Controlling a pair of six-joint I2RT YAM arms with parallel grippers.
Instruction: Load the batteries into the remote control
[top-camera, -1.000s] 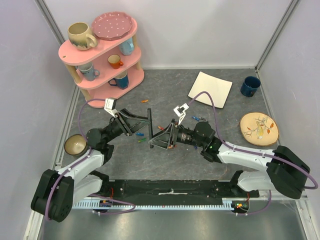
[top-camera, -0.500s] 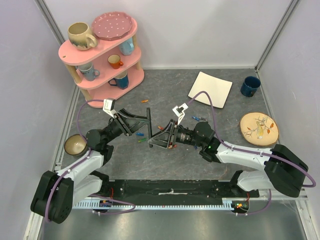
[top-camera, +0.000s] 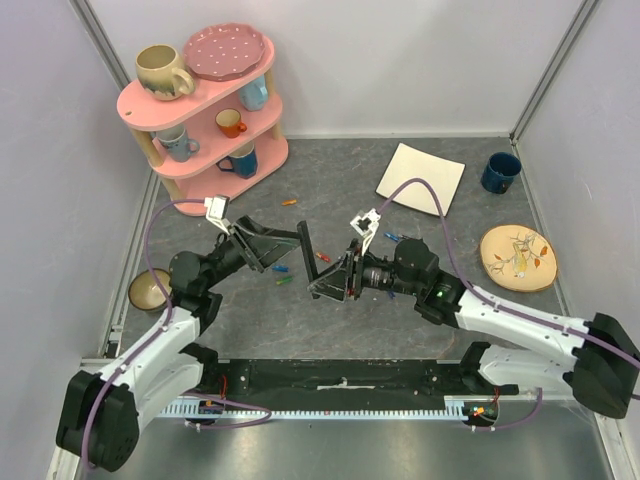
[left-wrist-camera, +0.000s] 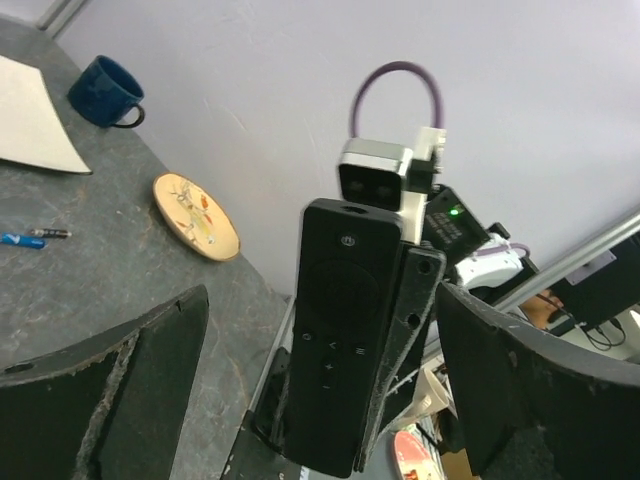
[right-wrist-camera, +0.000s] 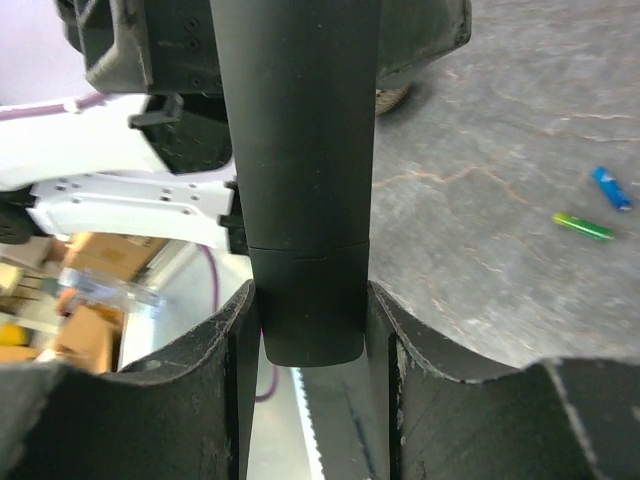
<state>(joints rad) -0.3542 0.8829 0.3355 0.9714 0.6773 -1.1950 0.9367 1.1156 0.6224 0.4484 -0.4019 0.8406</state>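
— Where's your remote control (right-wrist-camera: 295, 150) now?
— Upright, long axis vertical, off the table (top-camera: 330, 330). Your right gripper (right-wrist-camera: 310, 330) pinches its lower end.
— And your left gripper (left-wrist-camera: 330, 380)?
— Spread wide, remote just ahead between its fingers (left-wrist-camera: 140, 390). Batteries (right-wrist-camera: 585, 227) lie on the table, some nearest that free arm.

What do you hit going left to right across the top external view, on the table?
tan bowl → left gripper → remote control → square white plate → round wooden plate
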